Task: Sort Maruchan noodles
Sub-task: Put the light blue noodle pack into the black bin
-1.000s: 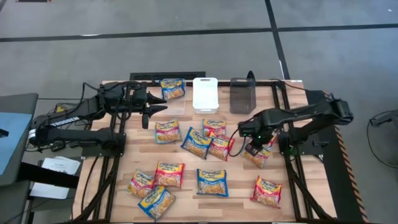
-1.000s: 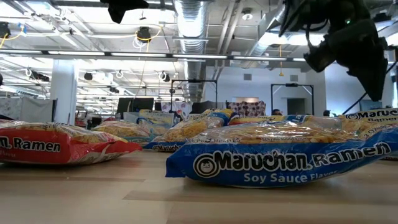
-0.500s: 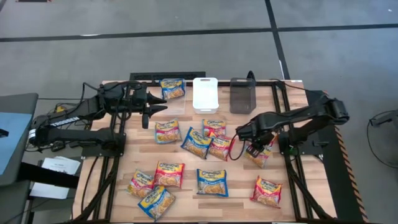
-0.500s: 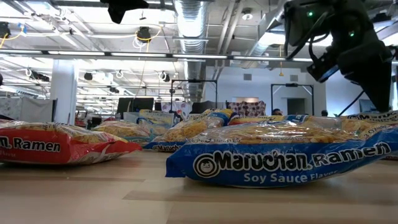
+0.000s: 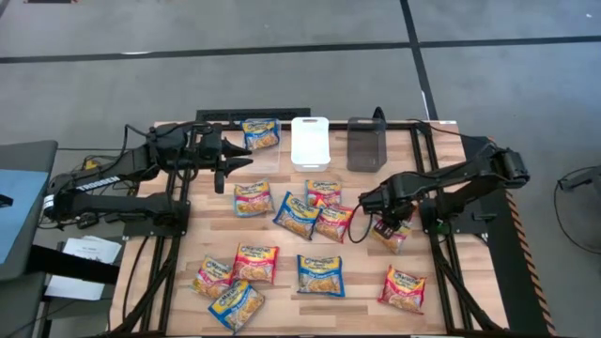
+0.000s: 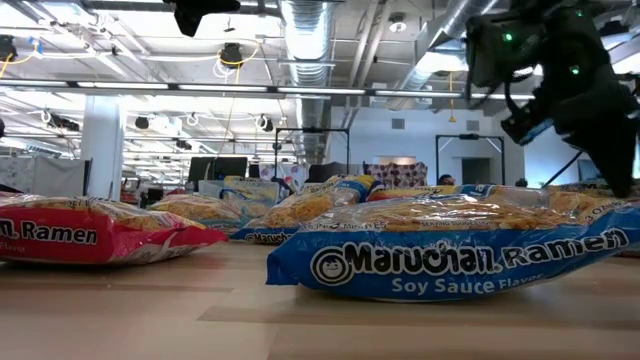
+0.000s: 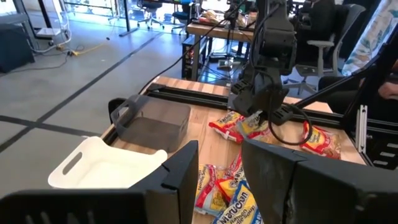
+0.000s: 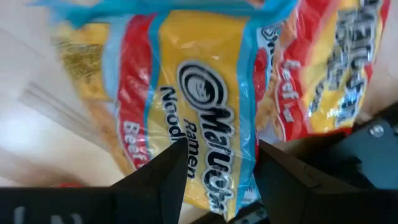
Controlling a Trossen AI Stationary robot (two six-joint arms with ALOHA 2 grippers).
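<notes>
From above, the right end effector [image 5: 374, 208] hung low over the wooden slatted table [image 5: 282, 253], its fingers apart, close beside a flat red-and-yellow plastic ramen packet [image 5: 333, 222] at the right edge of the middle cluster, with another packet [image 5: 389, 234] lying just beneath the arm's wrist; the rest of the Maruchan noodles lay scattered toward the near edge, and one blue packet [image 5: 260, 132] sat in the clear bin at the back, next to the white rectangular bin [image 5: 310, 142] and the dark rectangular bin [image 5: 366, 143]. The left end effector [image 5: 223, 161] waited up near the back left, well apart from the cluster and holding nothing, so the right arm was plainly the nearer one. At table height, the right arm [image 6: 575, 75] loomed above the far packets behind a blue Soy Sauce packet [image 6: 440, 255]. The left wrist camera looked past its parted fingers [image 7: 180, 177] across the bins toward the right arm. The right wrist camera showed a Beef packet [image 8: 199, 106] directly ahead of its spread fingers [image 8: 158, 180], long side running between them.
</notes>
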